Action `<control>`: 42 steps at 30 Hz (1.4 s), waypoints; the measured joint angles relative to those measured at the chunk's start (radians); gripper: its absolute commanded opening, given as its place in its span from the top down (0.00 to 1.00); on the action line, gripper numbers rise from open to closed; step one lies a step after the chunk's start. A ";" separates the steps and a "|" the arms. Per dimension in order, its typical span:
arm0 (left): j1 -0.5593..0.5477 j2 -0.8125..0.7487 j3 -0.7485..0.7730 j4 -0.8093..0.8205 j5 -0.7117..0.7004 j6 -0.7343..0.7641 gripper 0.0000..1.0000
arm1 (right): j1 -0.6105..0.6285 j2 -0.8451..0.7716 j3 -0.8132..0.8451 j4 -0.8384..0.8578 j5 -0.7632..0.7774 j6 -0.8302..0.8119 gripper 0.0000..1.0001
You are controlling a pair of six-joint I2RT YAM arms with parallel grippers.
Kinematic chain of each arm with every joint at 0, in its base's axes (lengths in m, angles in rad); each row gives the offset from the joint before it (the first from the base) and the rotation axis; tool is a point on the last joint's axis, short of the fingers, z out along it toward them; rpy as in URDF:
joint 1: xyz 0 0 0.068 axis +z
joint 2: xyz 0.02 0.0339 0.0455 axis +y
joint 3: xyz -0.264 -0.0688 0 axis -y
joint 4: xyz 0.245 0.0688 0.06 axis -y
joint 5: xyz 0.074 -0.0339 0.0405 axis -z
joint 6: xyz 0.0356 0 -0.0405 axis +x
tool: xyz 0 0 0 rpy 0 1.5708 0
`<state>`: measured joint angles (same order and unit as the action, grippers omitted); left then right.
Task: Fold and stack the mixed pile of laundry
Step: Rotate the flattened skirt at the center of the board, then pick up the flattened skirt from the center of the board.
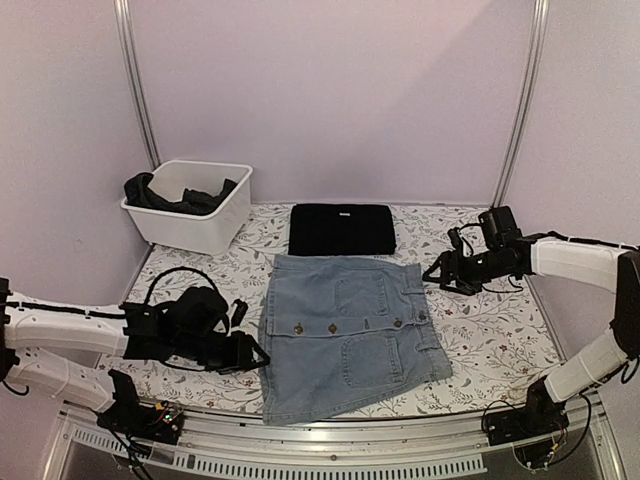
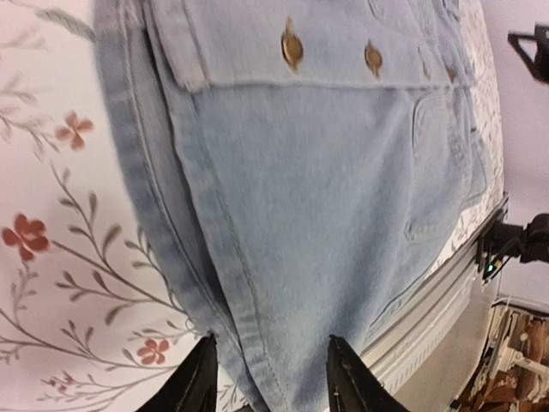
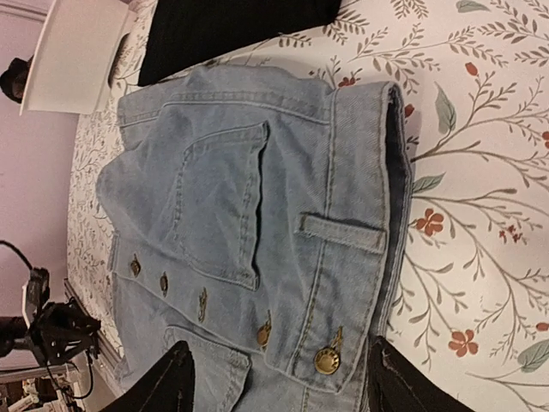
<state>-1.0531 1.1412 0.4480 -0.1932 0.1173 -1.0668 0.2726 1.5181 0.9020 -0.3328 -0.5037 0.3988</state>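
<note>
A light blue denim garment (image 1: pixel 345 335) with brass buttons lies flat at the table's middle front. A folded black cloth (image 1: pixel 342 229) lies just behind it. My left gripper (image 1: pixel 262 358) is open at the denim's left edge; in the left wrist view (image 2: pixel 270 378) its fingers straddle the denim's side seam (image 2: pixel 257 283). My right gripper (image 1: pixel 432 277) is open at the denim's right waistband corner; in the right wrist view (image 3: pixel 283 382) the waistband and buttons (image 3: pixel 324 360) lie between its fingers. More dark clothes (image 1: pixel 180 197) lie in the white bin.
A white plastic bin (image 1: pixel 190 205) stands at the back left, also showing in the right wrist view (image 3: pixel 73 51). A floral tablecloth (image 1: pixel 500 320) covers the table. The table's metal front rail (image 1: pixel 330 430) runs below the denim.
</note>
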 measured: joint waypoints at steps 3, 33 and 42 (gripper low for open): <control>0.147 -0.009 0.042 -0.016 -0.006 0.072 0.57 | 0.033 -0.140 -0.125 -0.004 -0.043 0.021 0.52; 0.486 0.351 0.249 0.052 0.119 0.411 0.27 | 0.349 -0.266 -0.346 -0.063 -0.127 0.250 0.22; 0.659 0.491 0.568 0.113 0.193 0.545 0.27 | 0.001 -0.164 -0.003 0.050 0.021 0.082 0.20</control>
<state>-0.3939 1.6318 1.0164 -0.0807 0.3099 -0.5220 0.2737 1.3540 0.8986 -0.2829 -0.4824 0.4805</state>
